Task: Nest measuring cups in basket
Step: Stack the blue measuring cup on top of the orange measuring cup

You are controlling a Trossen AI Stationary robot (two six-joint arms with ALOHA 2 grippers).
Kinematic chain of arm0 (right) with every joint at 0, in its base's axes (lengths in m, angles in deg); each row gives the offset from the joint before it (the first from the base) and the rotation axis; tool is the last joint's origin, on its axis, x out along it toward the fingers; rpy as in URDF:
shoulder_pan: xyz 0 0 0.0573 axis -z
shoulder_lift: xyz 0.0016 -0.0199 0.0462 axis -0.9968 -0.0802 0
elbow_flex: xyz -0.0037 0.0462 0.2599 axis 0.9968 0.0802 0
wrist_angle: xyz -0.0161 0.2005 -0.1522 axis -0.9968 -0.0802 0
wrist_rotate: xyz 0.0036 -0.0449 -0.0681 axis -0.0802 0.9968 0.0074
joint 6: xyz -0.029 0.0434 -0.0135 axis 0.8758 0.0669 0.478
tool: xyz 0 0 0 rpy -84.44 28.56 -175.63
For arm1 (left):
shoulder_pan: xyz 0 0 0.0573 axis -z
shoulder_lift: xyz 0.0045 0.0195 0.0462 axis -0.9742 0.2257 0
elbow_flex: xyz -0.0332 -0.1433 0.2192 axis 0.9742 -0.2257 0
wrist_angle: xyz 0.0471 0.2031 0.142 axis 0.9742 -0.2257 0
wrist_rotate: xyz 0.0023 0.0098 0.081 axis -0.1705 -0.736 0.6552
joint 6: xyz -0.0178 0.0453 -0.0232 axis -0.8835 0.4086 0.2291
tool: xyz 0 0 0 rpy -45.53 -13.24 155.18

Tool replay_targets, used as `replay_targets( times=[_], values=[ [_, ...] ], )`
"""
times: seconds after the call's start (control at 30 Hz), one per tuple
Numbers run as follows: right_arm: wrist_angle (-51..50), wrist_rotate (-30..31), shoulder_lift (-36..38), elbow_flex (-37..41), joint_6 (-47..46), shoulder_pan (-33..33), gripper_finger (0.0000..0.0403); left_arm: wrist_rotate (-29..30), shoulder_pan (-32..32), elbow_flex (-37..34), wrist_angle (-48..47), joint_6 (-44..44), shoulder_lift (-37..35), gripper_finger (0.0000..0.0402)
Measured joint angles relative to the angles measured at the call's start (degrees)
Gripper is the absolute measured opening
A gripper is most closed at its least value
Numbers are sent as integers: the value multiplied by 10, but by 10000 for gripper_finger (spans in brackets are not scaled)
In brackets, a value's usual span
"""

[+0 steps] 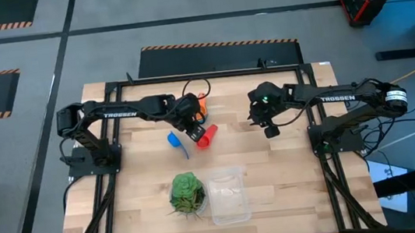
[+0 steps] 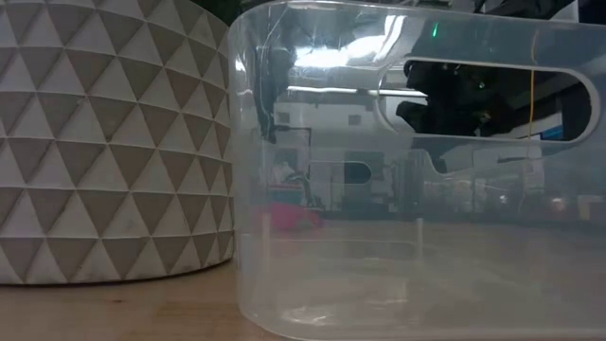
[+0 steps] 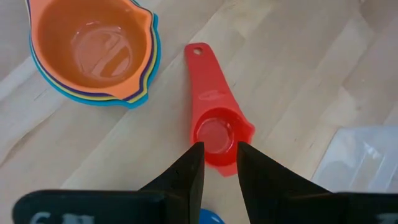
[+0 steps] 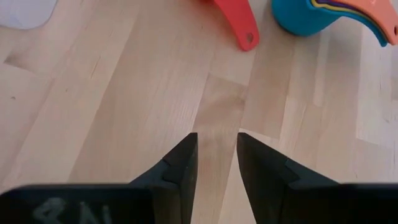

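From above, the left gripper (image 1: 192, 122) reaches in over the red cup (image 1: 207, 136), a blue cup (image 1: 174, 140) beside it; the right gripper (image 1: 270, 127) hangs over bare surface (image 1: 292, 169). The clear basket (image 1: 228, 196) sits beside a leafy ball (image 1: 187, 192). At table level, the basket fills the view.

Left wrist: fingers (image 3: 191, 171) slightly apart, their tips over the red cup's bowl, gripping nothing; nested cups (image 3: 93, 50) nearby.

Right wrist: fingers (image 4: 183, 165) slightly apart, empty.

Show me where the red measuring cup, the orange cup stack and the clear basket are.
red measuring cup (image 3: 214, 134): left wrist view, on its bowl.
orange cup stack (image 3: 93, 43): left wrist view, inside the top orange bowl.
clear basket (image 1: 230, 204): high view, on its floor.
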Motion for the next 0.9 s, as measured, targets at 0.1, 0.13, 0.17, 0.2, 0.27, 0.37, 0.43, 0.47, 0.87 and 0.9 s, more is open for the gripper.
replay_targets(
  times=[0.1,0.13,0.17,0.2,0.27,0.37,0.43,0.47,0.87,0.9],
  values=[
    [0,0,0,0,0,0,117,-7,0,0,-2,-11,0,87],
    [0,0,0,0,0,0,117,-13,0,0,-6,-20,0,87],
    [1,0,0,0,0,0,117,-18,-1,0,-14,-30,0,87],
    [1,0,0,0,0,0,117,-21,-2,0,-25,-39,0,87],
    [1,0,0,0,0,0,117,-21,-5,0,-51,-55,0,87],
    [2,0,0,0,0,0,117,-21,-12,0,-96,-84,-1,87],
    [2,0,0,0,0,0,117,-21,-18,0,-114,-104,-1,87],
    [2,0,0,0,0,0,117,-21,-22,0,-120,-114,-1,87],
    [4,0,0,0,1,0,117,-95,-81,0,-162,-164,-1,87],
    [4,0,0,0,1,0,117,-106,-85,0,-164,-164,-1,87]
  ],
)
